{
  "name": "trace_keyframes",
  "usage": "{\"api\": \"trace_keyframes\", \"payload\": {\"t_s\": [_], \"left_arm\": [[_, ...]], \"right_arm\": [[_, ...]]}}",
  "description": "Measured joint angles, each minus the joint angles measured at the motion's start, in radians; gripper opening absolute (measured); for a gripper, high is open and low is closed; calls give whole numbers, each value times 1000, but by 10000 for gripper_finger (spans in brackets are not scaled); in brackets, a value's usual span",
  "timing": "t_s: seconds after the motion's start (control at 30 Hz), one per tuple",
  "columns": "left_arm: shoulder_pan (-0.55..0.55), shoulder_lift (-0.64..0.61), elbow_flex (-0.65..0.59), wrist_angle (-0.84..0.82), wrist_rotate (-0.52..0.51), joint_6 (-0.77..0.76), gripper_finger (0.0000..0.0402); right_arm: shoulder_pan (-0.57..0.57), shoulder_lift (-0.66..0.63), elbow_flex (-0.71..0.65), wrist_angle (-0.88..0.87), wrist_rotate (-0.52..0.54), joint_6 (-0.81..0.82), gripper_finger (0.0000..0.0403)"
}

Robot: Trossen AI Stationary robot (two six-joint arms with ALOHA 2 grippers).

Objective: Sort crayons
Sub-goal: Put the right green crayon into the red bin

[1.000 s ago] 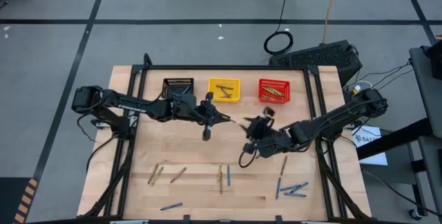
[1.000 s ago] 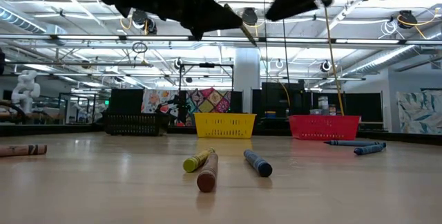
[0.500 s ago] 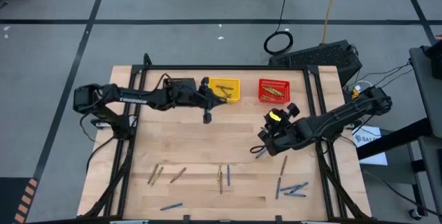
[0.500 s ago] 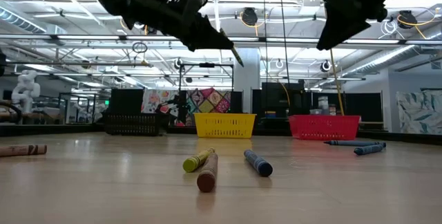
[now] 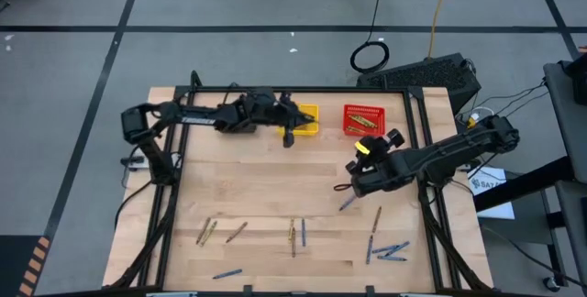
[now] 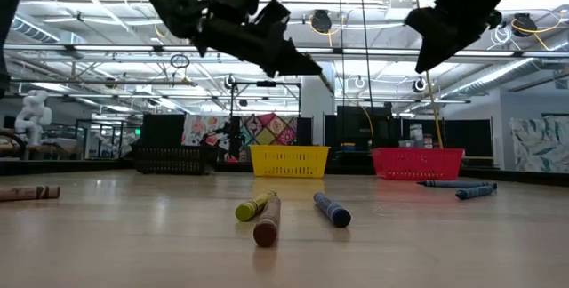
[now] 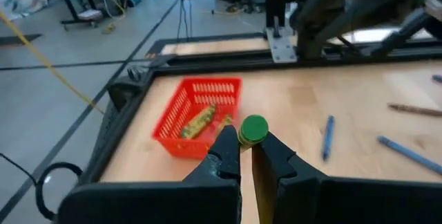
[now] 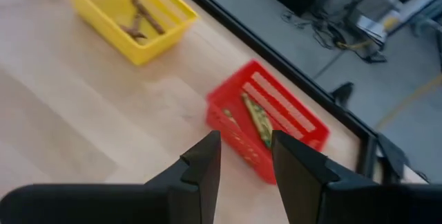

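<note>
Since a second ago my left pincer [image 5: 290, 135] has carried its crayon [image 7: 253, 128] from mid-surface back to the yellow basket [image 5: 305, 119], and my right pincer [image 5: 351, 170] has lifted away to the right; the left one is shut on the olive-yellow stick, the right one stands part open and holds nothing. I judge a crayon light, stiff, a little waxy and easy to snap; best pinched at the middle, on the paper wrap. More crayons [image 5: 390, 250] lie along the near part of the surface [image 5: 257, 196]. Only the left wrist view shows the round green end between my fingers; the high view alone shows which basket is under it.
</note>
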Motion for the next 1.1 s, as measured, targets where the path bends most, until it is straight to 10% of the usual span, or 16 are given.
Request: {"api": "trace_keyframes", "payload": {"t_s": [1.1], "left_arm": [[63, 500, 582, -123, 167, -155, 4]], "right_arm": [[3, 0, 0, -100, -28, 141, 116]]}}
